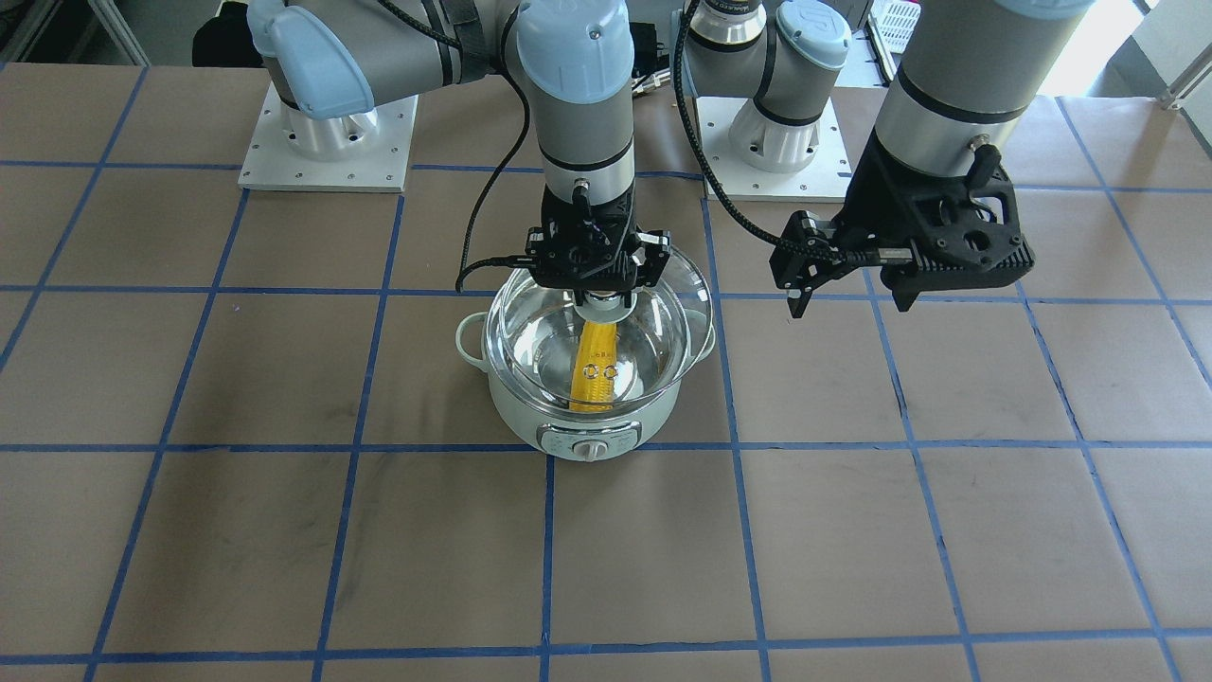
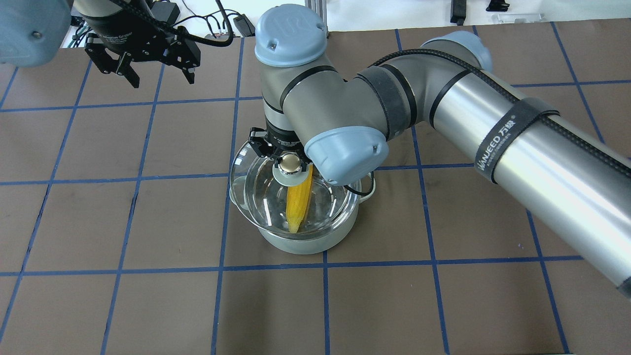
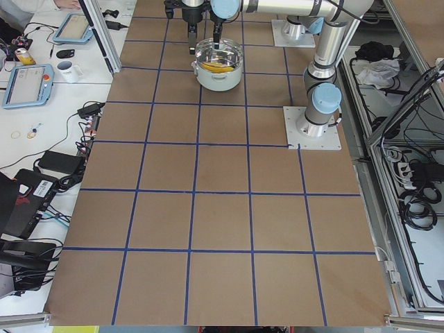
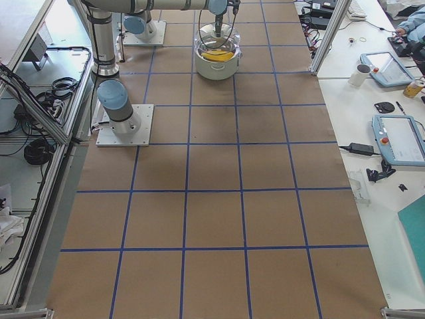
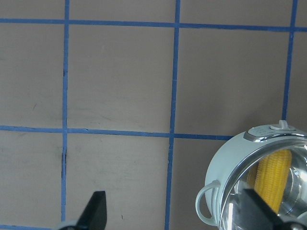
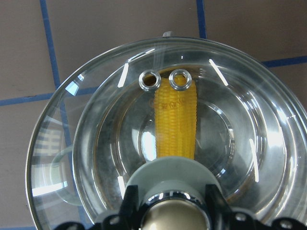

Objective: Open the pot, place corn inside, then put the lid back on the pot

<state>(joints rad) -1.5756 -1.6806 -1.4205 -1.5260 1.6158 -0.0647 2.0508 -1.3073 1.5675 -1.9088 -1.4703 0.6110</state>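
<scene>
The corn (image 1: 595, 365) lies inside the pot (image 1: 530, 417), running from the robot-side wall toward the control-panel side, tapered end nearer the robot. The pot stands on the table (image 1: 284, 530), well clear of every corner, about midway between the robot-side edge and the operators' edge, with its control knob facing the operators' edge. The lid (image 1: 663, 332) is held over the pot's mouth, its rim set slightly off the pot's rim. Whether the two rims touch cannot be told. The right gripper (image 1: 606, 298) points straight down, jaws closed on the lid's knob (image 2: 290, 162). The left gripper (image 2: 161, 78) hangs above bare table on the robot's left of the pot and well apart from it, jaws spread wide and holding nothing.
</scene>
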